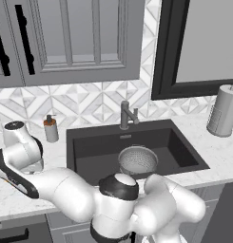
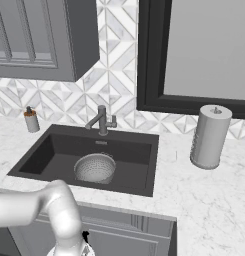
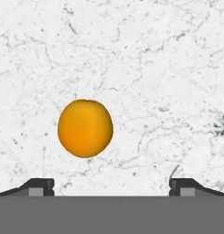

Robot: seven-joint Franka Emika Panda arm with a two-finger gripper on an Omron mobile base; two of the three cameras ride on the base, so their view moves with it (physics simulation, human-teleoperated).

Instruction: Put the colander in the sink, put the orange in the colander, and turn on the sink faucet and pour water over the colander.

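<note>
The silver-grey colander (image 1: 138, 160) (image 2: 95, 167) stands inside the dark sink (image 1: 89, 152) (image 2: 44, 155), near its front middle. Behind the basin rises the grey sink faucet (image 1: 126, 115) (image 2: 101, 120), with no water running. In the hand view the orange (image 3: 85, 128) lies on white marble counter, straight below my gripper (image 3: 111, 185) and a little left of its centre line. The gripper is open, its two dark fingertips (image 3: 40, 186) wide apart with nothing between them. In the left base view the arm bends away to the left, over the counter beside the sink.
A soap pump bottle (image 1: 51, 128) (image 2: 31, 120) stands on the counter left of the sink. A grey paper towel roll (image 1: 224, 110) (image 2: 210, 136) stands to the right. Wall cabinets (image 1: 65, 38) hang above, and a dark-framed window (image 2: 194, 50) is behind the counter.
</note>
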